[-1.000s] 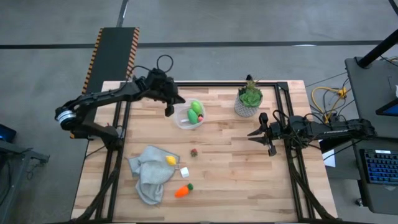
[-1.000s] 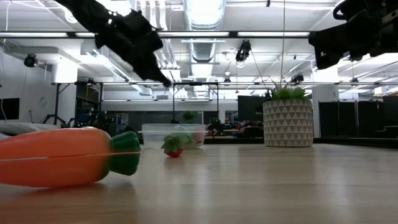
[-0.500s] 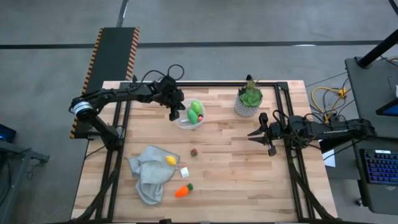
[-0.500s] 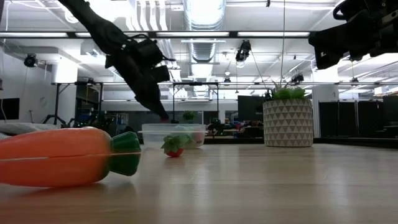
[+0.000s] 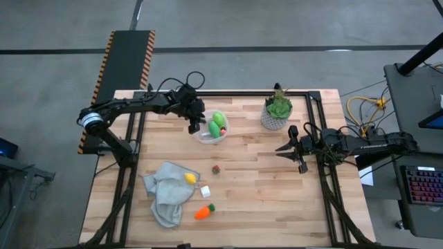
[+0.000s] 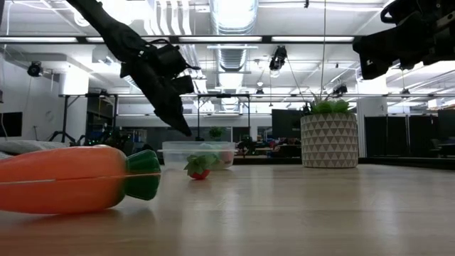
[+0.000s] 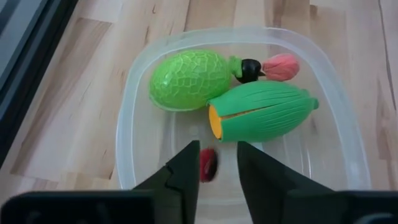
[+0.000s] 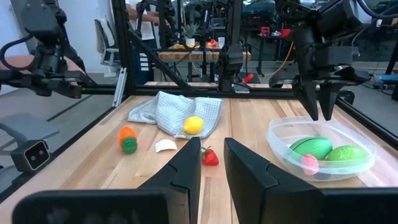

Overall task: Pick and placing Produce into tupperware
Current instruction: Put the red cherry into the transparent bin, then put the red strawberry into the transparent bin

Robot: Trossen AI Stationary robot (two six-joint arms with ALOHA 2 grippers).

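Note:
The clear tupperware stands at the table's far middle and holds two green pieces and a pink-and-dark one. My left gripper hangs open over its left rim, slanting down. A small red piece shows between the fingertips, inside the tupperware. On the table lie a strawberry, a carrot, and a lemon on a grey cloth. My right gripper waits level at the right, open, holding nothing. My left gripper has the small red piece between its parted fingers, close beside one finger. Whether that finger touches the piece, I cannot tell. The fingers slant down into the tupperware from the table's left side.
A potted plant in a white patterned pot stands right of the tupperware. A small white cube lies between cloth and carrot. Black frame rails run along the table's left and right sides. Bare wood stretches across the near right.
My left gripper has come down and toward the table's right, tipping steeper, from above and left of the tupperware to just over its left rim. It has kept still over the last half second.

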